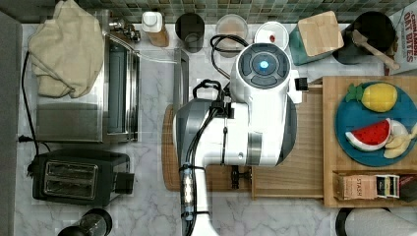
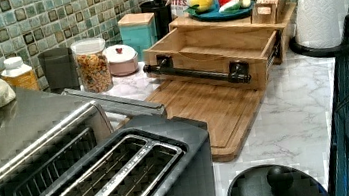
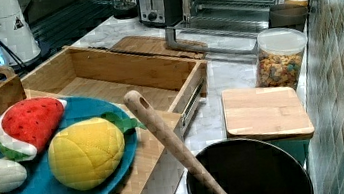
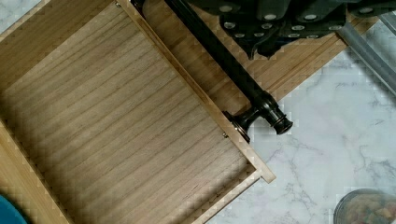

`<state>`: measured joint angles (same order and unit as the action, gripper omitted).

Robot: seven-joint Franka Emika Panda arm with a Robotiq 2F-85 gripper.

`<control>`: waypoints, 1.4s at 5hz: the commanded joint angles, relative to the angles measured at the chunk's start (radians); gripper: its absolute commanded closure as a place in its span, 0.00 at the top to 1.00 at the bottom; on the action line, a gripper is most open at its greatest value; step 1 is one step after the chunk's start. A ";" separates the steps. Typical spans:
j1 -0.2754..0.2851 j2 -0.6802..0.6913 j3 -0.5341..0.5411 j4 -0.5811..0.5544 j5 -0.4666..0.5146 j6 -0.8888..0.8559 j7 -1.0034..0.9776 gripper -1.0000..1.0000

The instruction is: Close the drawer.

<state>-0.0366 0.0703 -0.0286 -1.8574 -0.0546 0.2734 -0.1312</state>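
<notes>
Hovering above the black bar handle (image 4: 224,63), the hand (image 4: 275,23) sits outside the pulled-out drawer (image 4: 116,126), placed to push it shut; whether its fingers are spread I cannot tell.

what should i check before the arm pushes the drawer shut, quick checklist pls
1. Drawer pulled out and needing a push: ok, it stands well out over the cutting board.
2. Inside of the drawer free of things that could jam: ok, the wrist view shows bare wood.
3. Black bar handle reachable: ok, the claw hangs well above it.
4. Claw fingers open or shut: cannot tell, their tips are not clear in the wrist view.
5. Claw touching the handle: no.
6. Plate of toy fruit on the shelf above, clear of the drawer's travel: ok.
</notes>
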 commanded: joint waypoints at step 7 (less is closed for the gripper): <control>0.052 0.015 0.102 -0.273 -0.013 0.319 -0.389 0.00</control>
<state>-0.0236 0.0900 0.0386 -2.0977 -0.0487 0.5503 -0.4624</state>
